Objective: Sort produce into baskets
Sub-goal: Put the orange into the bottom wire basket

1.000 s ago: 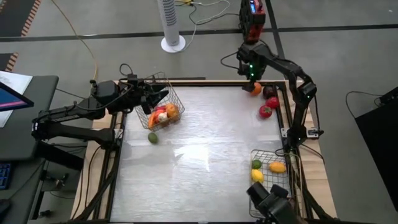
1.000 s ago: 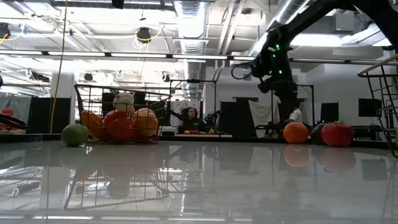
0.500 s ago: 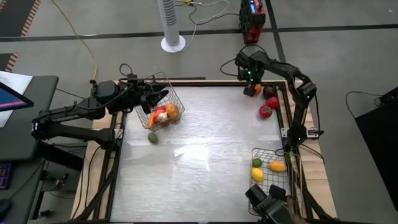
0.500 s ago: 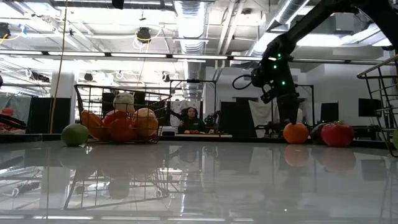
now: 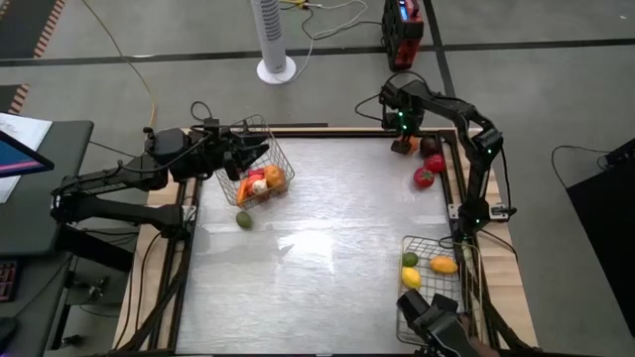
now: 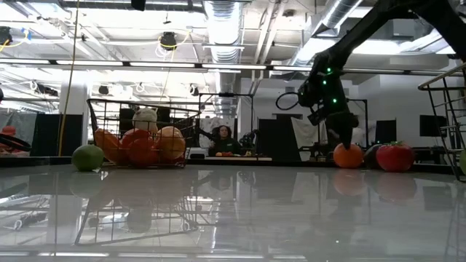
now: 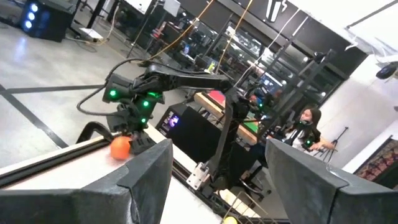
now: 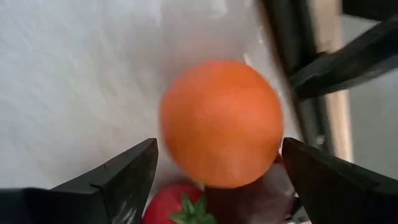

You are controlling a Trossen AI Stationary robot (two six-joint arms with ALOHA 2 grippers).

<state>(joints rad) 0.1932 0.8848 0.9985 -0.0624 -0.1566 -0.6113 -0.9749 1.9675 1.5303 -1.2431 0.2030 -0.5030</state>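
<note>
An orange (image 8: 221,121) lies on the table in the far right corner (image 5: 402,145), next to a dark fruit (image 5: 431,147) and two red ones (image 5: 424,178). My right gripper (image 8: 219,146) points down over the orange, open, with one finger on either side of it and a gap showing at each. In the low view it hangs just above the orange (image 6: 348,155). My left gripper (image 5: 258,151) stays open and level above the far-left basket (image 5: 260,171), which holds several red, orange and white pieces. A green lime (image 5: 243,219) lies on the table beside that basket.
A second wire basket (image 5: 434,273) stands at the near right with a lime (image 5: 410,260) and two yellow lemons (image 5: 443,265). The table's raised frame (image 5: 458,178) runs close along the far side of the orange. The middle of the table is bare.
My right gripper has come down over the orange in the far right corner, so that its fingers now stand on either side of the fruit. The orange and the other produce have stayed in place.
</note>
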